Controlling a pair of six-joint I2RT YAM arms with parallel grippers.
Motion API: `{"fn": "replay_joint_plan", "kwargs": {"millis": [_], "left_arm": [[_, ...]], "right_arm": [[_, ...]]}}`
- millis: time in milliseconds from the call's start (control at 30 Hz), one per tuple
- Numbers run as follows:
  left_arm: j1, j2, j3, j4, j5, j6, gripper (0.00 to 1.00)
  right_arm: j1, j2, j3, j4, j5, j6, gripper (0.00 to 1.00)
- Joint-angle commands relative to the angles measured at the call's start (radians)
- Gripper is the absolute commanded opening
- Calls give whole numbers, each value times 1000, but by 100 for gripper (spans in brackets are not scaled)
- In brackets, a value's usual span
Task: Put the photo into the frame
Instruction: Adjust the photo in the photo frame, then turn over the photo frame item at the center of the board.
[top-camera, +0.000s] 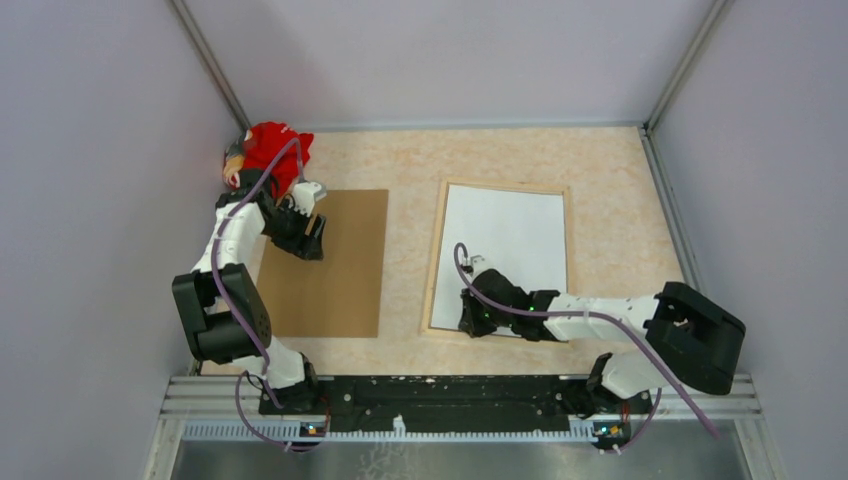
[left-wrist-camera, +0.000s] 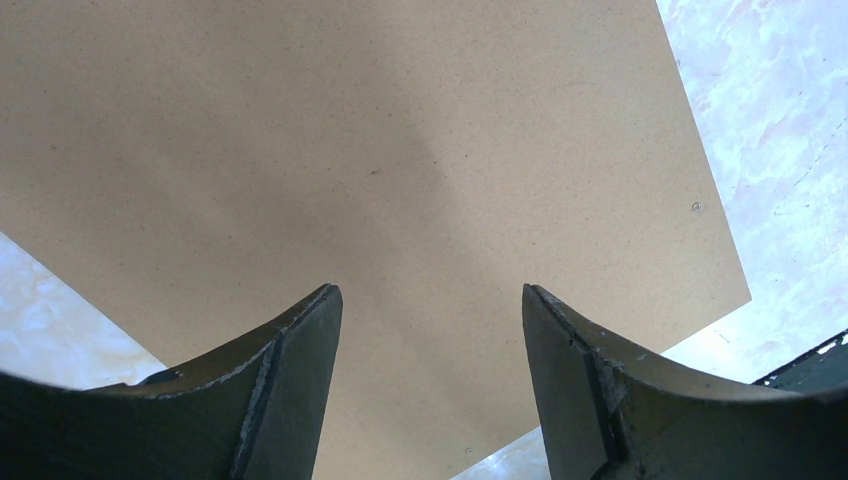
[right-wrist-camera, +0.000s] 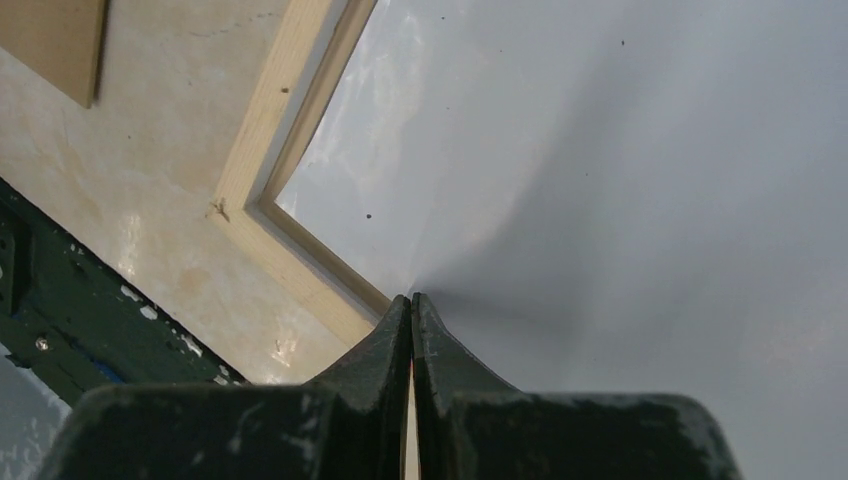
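**Top external view.** The frame (top-camera: 437, 262) lies face down on the table (top-camera: 610, 200), right of centre, with its light wood rear edges up. The photo (top-camera: 510, 230) lies inside the frame's rails, white back up, and fills the opening. The insertion therefore looks largely done. What appears to remain is seating the near-left corner, which is visible here just left of the right gripper (top-camera: 470, 322). The left gripper (top-camera: 310, 235) hangs over the far part of the brown backing board (top-camera: 340, 290), which lies apart, to the left of the frame.

**Left wrist view.** The jaws of the left gripper (left-wrist-camera: 430, 330) are spread wide. Nothing is between them. Only the backing board (left-wrist-camera: 350, 150) shows below, and no contact with it is visible.

**Right wrist view.** The jaws of the right gripper (right-wrist-camera: 412, 310) are pressed together with nothing pinched. The tips point down at the photo (right-wrist-camera: 600, 180) just inside the corner of the frame (right-wrist-camera: 280, 130). They seem to bear on the print, but whether they touch it cannot be confirmed. At this corner the photo edge lies inside the rails.
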Motion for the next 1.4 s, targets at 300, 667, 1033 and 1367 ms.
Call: {"fn": "replay_joint_plan", "kwargs": {"millis": [300,667,1033,1367], "left_arm": [[-4,-8,16,-2,2,5,73],[-3,0,37,-7,-2,-2,74],[63,74,139,59,-117,-38,78],[292,219,142,260,-330,-22,71]], "right_arm": [[-39,-51,-53,13,-19,31,0],[-49,-14,140,5,-68,-6,1],[-70,149,416,11,-55,-27,70],[-71,514,753,22,-65,52,78]]}}
